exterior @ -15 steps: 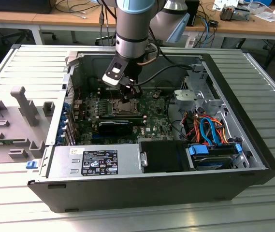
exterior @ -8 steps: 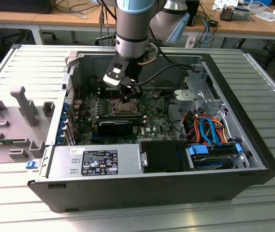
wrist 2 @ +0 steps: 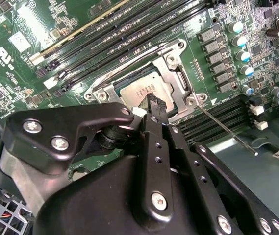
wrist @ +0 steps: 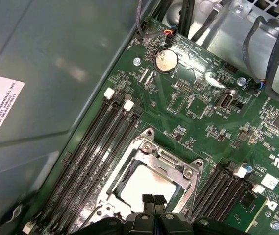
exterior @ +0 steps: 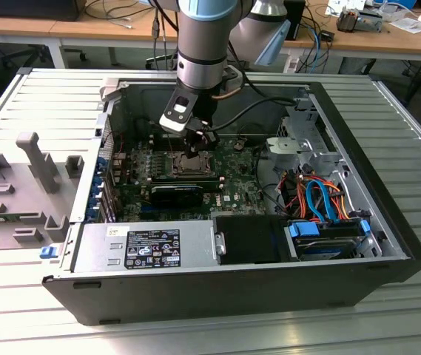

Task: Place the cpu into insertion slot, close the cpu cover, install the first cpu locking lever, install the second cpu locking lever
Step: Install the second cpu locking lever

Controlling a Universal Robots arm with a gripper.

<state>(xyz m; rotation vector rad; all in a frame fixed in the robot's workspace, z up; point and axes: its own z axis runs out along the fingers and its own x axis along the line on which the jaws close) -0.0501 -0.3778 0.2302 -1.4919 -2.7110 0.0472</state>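
Cpu (wrist 2: 146, 93) seated in insertion slot (wrist: 151, 183), cpu cover (wrist 2: 173, 73) closed. Gripper (wrist: 154, 200) fingers pressed together over chip. Thin springy lever (wrist 2: 225, 129): hook near tip.

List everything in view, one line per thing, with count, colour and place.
computer case: one, black and grey, open on a slatted metal table
green board: one, inside the case
cpu: one, silver-grey, lying in the insertion slot
cpu cover: one, silvery, around the chip
memory slots: several, black, beside the socket
coin battery: one, silver, on the board
lever rod: one, thin, silvery, sticking out from the socket
cables: several, orange and blue, at the exterior view's right
grey fixtures: several, exterior view's left
gripper: one, black, fingertips together over the cpu
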